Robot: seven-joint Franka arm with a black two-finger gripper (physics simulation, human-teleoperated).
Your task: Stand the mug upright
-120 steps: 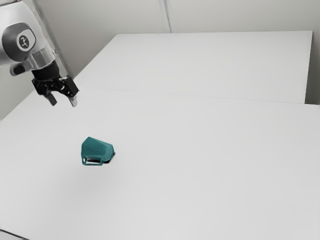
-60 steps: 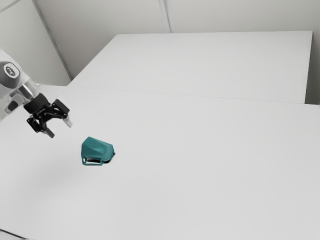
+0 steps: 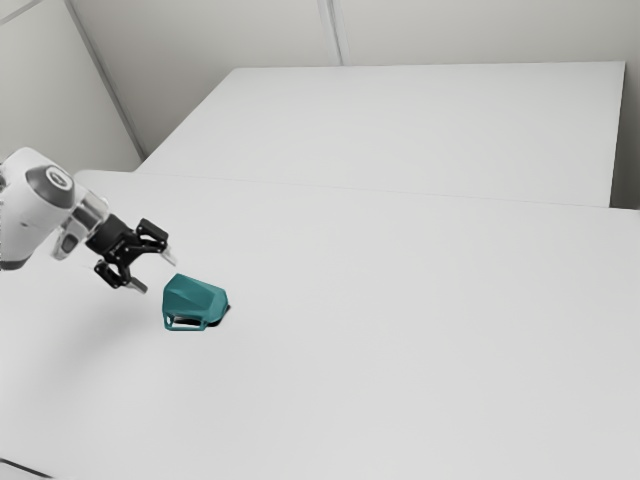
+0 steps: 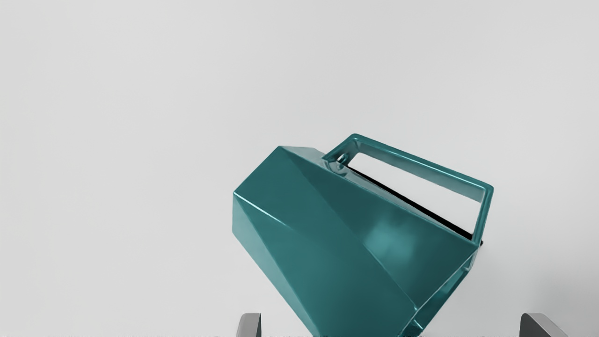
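Moved closer, the claw (image 3: 157, 274) gapes wide, at the exterior view's ten o'clock from the sideways mug (image 3: 196, 298); an off-centre grip could roll it.

The arm (image 3: 28, 222) is rounded and white, its grey disc's emblem (image 3: 59, 178) too small to read.

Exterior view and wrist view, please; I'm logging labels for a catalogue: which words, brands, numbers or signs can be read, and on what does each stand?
No text can be read.
Round dark-grey badge on the white robot arm: bears a pale mark, too small to make out.
Teal faceted mug: no lettering on the sides that show.
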